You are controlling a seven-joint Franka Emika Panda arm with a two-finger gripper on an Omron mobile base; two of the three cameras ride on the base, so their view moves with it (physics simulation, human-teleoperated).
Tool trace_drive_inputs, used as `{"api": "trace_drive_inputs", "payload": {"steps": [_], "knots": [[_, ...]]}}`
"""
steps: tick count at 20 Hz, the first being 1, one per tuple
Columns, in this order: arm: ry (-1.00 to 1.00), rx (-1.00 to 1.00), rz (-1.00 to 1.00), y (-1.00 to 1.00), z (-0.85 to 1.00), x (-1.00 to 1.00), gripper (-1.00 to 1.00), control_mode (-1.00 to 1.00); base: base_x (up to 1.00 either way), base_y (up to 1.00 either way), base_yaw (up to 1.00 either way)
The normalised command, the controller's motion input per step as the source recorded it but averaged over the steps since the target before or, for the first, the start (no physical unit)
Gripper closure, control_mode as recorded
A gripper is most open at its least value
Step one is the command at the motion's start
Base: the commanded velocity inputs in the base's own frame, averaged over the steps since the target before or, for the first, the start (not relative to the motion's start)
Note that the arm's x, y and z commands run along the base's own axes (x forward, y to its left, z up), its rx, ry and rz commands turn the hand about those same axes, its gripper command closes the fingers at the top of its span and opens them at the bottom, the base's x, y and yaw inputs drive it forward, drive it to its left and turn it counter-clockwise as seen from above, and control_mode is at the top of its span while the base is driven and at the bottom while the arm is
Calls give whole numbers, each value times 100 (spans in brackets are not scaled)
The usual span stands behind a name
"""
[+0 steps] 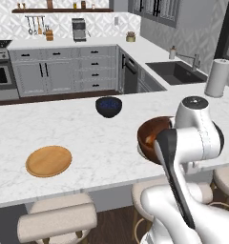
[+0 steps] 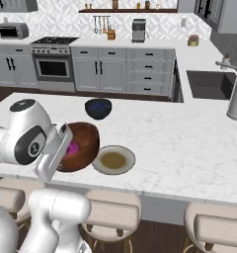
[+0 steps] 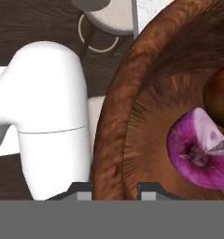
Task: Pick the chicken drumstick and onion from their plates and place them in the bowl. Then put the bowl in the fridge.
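Reddish-brown bowl (image 3: 132, 116), deep and round with a glossy wood-grain surface, seen from just above in the hand view: it holds the onion (image 3: 200, 149), a pink-purple cut piece with a pale inner face, and touching it the rounded glossy brown end of the chicken drumstick (image 3: 221, 98). The gripper (image 3: 115, 189) has its two dark finger tips pressed close on the bowl's rim, one outside and one inside the wall, so that it pinches the rim. In the right base view the bowl (image 2: 83, 143) is held tilted in the air above the white marbled counter (image 2: 189, 143), the onion (image 2: 71, 148) a pink spot within, the arm's white wrist covering its left side. Just beside it lies the grey-rimmed plate (image 2: 114, 160) with an olive-brown centre, bare. In the left base view the orange-tan wooden plate (image 1: 48, 161), flat and round, lies well apart to the left, also bare; a smaller dark blue-black bowl (image 1: 109, 106) stands farther back on the counter. A white paper-towel roll (image 1: 218, 77) stands upright near the sink (image 1: 176, 71). Padded stools (image 1: 57, 221) line the counter's near side.
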Motion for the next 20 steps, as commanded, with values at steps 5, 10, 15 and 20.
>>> {"api": "trace_drive_inputs", "payload": {"steps": [5,10,15,20], "knots": [[-1,6,7,14,0,-52,100,-100,0,0,0],[0,9,4,0,0,2,100,-100,0,0,0],[0,1,3,2,0,10,100,-100,0,0,0],[0,0,0,0,0,0,100,-100,0,0,0]]}}
